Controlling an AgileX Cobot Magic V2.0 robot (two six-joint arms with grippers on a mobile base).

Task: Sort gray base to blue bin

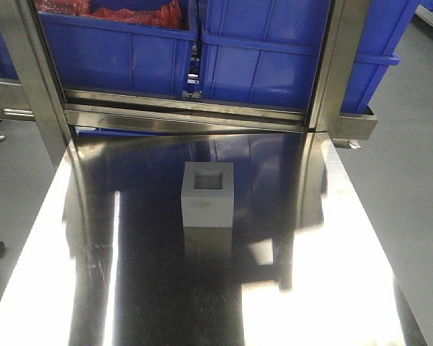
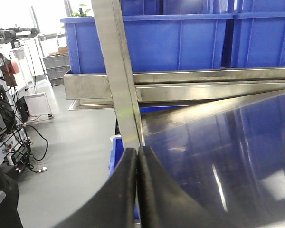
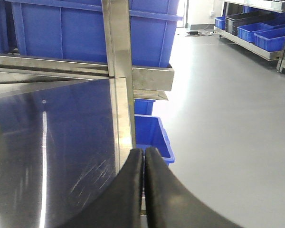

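The gray base stands upright near the middle of the steel table, its square recess facing up. Neither gripper shows in the front view. In the left wrist view my left gripper is shut and empty over the table's left edge. My right gripper is also shut and empty, over the table's right edge. Blue bins sit on the rack behind the table: a stack at the right and one at the left. Which one is the blue bin of the task I cannot tell.
The left rack bin holds red material. Steel uprights and a cross rail frame the table's far end. Lower blue bins sit beside the table at right and left. Cables and equipment lie on the floor at left.
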